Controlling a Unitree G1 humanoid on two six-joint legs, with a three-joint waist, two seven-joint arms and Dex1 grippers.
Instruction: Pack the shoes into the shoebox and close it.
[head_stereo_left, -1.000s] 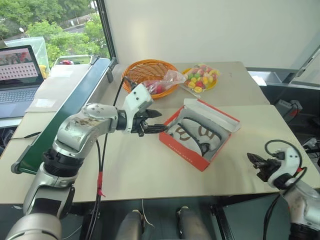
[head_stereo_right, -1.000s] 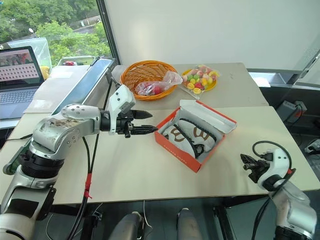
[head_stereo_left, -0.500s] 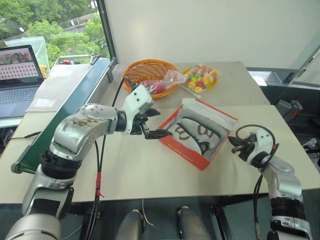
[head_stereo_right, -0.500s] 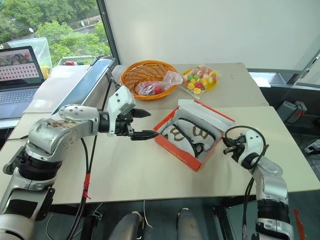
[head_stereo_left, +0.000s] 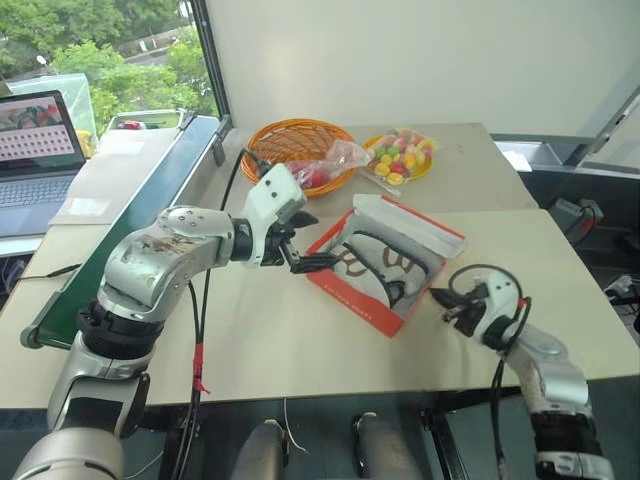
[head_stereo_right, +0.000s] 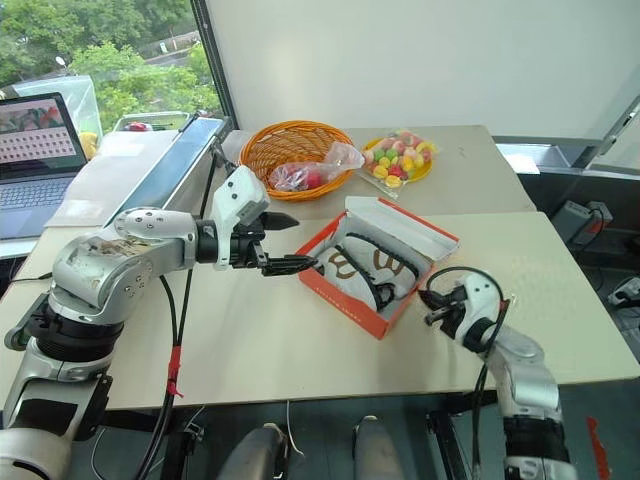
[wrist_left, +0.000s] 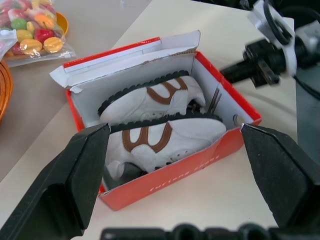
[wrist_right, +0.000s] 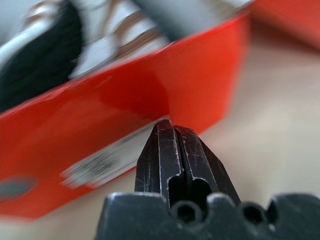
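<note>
Sitting between both end effectors (head_stereo_left: 312, 258) (head_stereo_left: 437, 296): shoebox (head_stereo_left: 352, 300).

Wicker basket (head_stereo_left: 290, 146), candy bag (head_stereo_left: 402, 157), laptop (head_stereo_left: 38, 150)

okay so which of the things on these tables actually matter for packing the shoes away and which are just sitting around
Part of the job:
shoes, both lying in the box
shoebox, lid up

Just lying about:
wicker basket
bag of red fruit
bag of sweets
laptop
</note>
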